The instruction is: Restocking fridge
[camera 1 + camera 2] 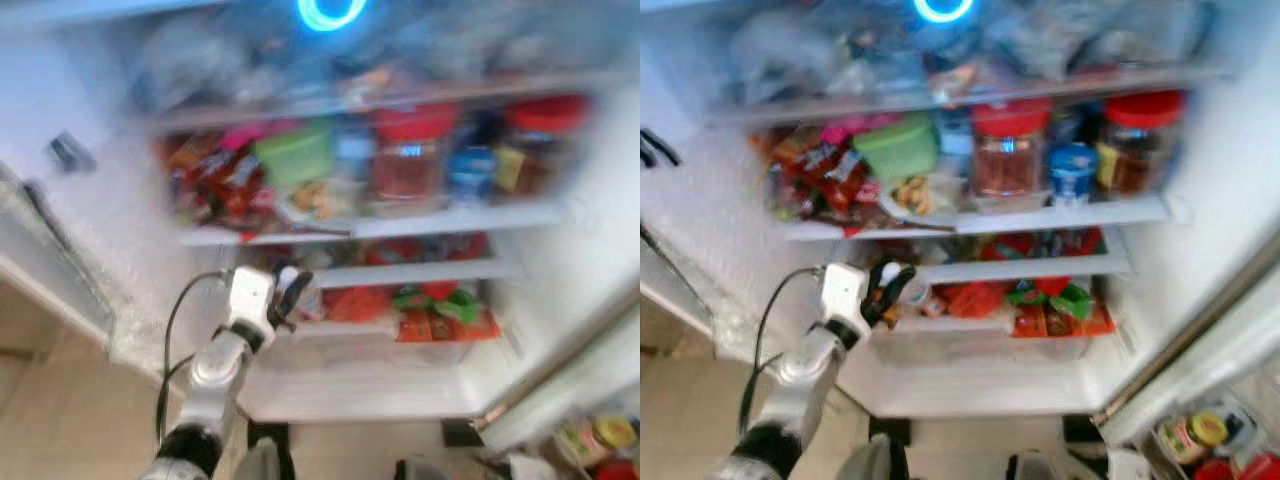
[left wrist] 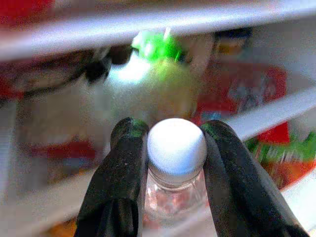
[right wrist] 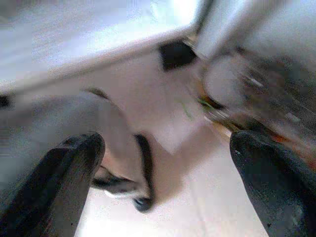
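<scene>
Two long black fingers (image 2: 123, 182) of the left hand (image 2: 175, 163) press on either side of a small clear plastic bottle with a round white cap (image 2: 177, 148), gripping it by the cap. Seen from the head, that silver left arm reaches into the open white fridge (image 1: 1230, 200) and holds the bottle at the left end of the lower shelves, in front of red and green packets (image 1: 1060, 305) lying there. On the shelf above stand two clear jars with red lids (image 1: 1010, 160), a small blue tub (image 1: 1072, 172) between them, a green lidded box (image 1: 898, 148) and a heap of red snack wrappers (image 1: 815, 175) at the left. A blue ring of light (image 1: 330, 12) glows at the top. The right hand (image 3: 165, 168) hangs low over pale floor (image 3: 197, 207), its two black fingers spread wide apart with nothing between them
</scene>
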`<state>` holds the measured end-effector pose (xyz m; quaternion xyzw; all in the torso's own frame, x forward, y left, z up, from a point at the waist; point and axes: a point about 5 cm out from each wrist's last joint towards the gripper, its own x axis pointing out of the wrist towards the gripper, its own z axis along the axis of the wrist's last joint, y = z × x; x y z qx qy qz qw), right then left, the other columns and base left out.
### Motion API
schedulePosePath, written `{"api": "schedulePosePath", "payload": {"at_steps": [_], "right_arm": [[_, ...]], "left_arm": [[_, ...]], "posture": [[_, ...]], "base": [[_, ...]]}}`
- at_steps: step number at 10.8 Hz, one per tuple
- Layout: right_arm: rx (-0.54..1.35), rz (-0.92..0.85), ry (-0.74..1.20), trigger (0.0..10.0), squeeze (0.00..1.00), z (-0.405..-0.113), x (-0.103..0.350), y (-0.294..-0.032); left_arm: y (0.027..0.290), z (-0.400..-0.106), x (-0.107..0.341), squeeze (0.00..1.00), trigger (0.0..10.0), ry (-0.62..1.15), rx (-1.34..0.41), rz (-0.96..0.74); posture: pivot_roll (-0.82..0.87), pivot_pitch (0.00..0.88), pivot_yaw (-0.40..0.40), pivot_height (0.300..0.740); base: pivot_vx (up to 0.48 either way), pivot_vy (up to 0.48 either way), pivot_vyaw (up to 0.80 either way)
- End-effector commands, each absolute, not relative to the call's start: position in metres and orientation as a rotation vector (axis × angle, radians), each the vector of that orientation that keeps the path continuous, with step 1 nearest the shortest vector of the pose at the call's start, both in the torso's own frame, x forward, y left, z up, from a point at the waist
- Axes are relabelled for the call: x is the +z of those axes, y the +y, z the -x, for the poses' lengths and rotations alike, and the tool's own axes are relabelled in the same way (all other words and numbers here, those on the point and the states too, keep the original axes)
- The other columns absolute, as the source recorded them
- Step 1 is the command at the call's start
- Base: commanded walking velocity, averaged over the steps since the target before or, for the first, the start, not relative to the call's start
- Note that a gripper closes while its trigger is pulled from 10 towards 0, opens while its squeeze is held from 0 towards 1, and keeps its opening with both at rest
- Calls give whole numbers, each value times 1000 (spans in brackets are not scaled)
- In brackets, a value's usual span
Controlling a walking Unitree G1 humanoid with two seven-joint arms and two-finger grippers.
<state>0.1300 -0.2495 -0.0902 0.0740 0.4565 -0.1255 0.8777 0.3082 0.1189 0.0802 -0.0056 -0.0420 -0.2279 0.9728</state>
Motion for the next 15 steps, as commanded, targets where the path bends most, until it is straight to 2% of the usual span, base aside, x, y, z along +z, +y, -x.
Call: {"api": "schedulePosePath", "payload": {"at_steps": [1, 3, 4, 5, 6, 7, 9, 10, 13, 15], "right_arm": [[-256, -162, 995, 10000, 0, -118, -95, -247], [-254, -163, 995, 10000, 0, -118, -95, -246], [-253, -167, 995, 10000, 0, -119, -95, -246], [-251, -168, 996, 10000, 0, -119, -95, -246], [-249, -172, 996, 10000, 0, -119, -96, -245], [-249, -175, 996, 10000, 0, -119, -96, -244], [-251, -179, 995, 10000, 0, -119, -96, -243], [-254, -183, 992, 10000, 0, -119, -96, -243], [-260, -178, 990, 10000, 0, -118, -96, -245], [-258, -185, 987, 10000, 0, -119, -96, -244]], "left_arm": [[118, -310, 93, 0, 10000, -128, -482, 17], [113, -313, 121, 0, 10000, -220, -526, -37], [103, -312, 139, 0, 10000, -256, -656, -275], [102, -312, 139, 0, 10000, -255, -677, -358], [101, -314, 129, 0, 10000, -235, -711, -663], [109, -320, 114, 0, 10000, -170, -662, -865], [127, -325, 92, 0, 10000, -93, -561, -1130], [131, -329, 91, 0, 10000, -139, -449, -1192], [107, -330, 91, 0, 10000, -346, -506, -1265], [102, -333, 82, 0, 10000, -302, -525, -1261]], "posture": [[-151, 75, 124, 648], [-149, 73, 126, 648], [-148, 75, 127, 648], [-147, 75, 129, 648], [-144, 75, 131, 648], [-147, 77, 132, 648], [-155, 77, 141, 648], [-151, 79, 136, 648], [-152, 82, 131, 648], [-160, 82, 136, 648]], "base": [[0, 0, 0], [0, 0, 0], [0, 0, 0], [0, 0, 0], [0, 0, 0], [0, 0, 0], [0, 0, 0], [0, 0, 0], [0, 0, 0], [0, 0, 0]]}}
